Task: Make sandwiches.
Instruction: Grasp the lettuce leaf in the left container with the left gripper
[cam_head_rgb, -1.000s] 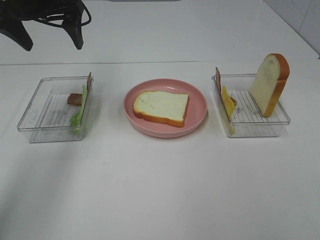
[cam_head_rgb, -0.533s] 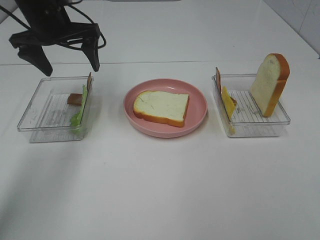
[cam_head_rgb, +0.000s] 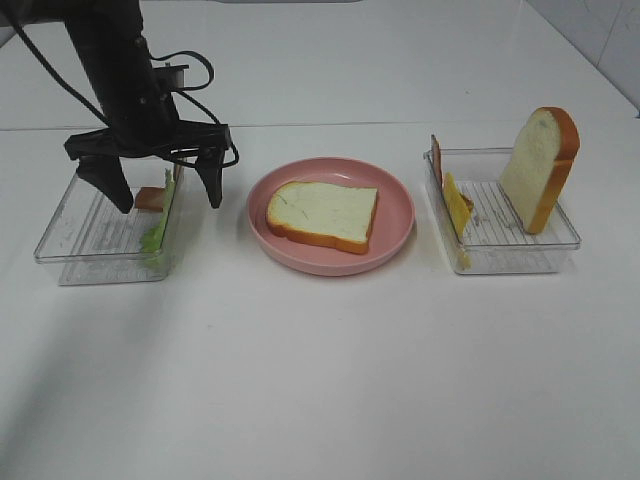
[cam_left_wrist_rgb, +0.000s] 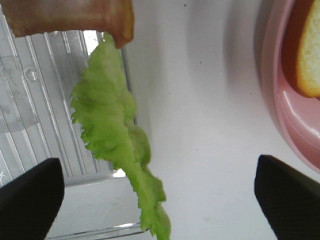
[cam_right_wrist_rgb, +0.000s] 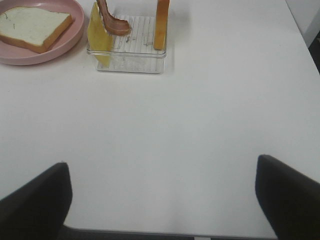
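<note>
One white bread slice (cam_head_rgb: 322, 213) with an orange-brown crust lies flat on the pink plate (cam_head_rgb: 400, 222). Green lettuce (cam_head_rgb: 160, 218) leans on the right wall of the left tray (cam_head_rgb: 60, 250), with a bacon strip (cam_head_rgb: 150, 197) behind it. My left gripper (cam_head_rgb: 165, 190) is open, low over that wall, one finger inside the tray and one outside. The left wrist view shows the lettuce (cam_left_wrist_rgb: 110, 130) and bacon (cam_left_wrist_rgb: 65, 15) between the spread fingers of the left gripper (cam_left_wrist_rgb: 159, 195). My right gripper (cam_right_wrist_rgb: 162, 197) is open above bare table, out of the exterior view.
The right tray (cam_head_rgb: 520, 262) holds an upright bread slice (cam_head_rgb: 540, 165), yellow cheese (cam_head_rgb: 455, 205) and a bacon strip (cam_head_rgb: 436, 158). The right wrist view shows this tray (cam_right_wrist_rgb: 127, 62) and the plate (cam_right_wrist_rgb: 50, 52) far ahead. The table is white, with a wall edge behind.
The left arm has come down and forward from the back left corner to the left tray's right wall. Its jaws stayed wide. Nothing else moved.
</note>
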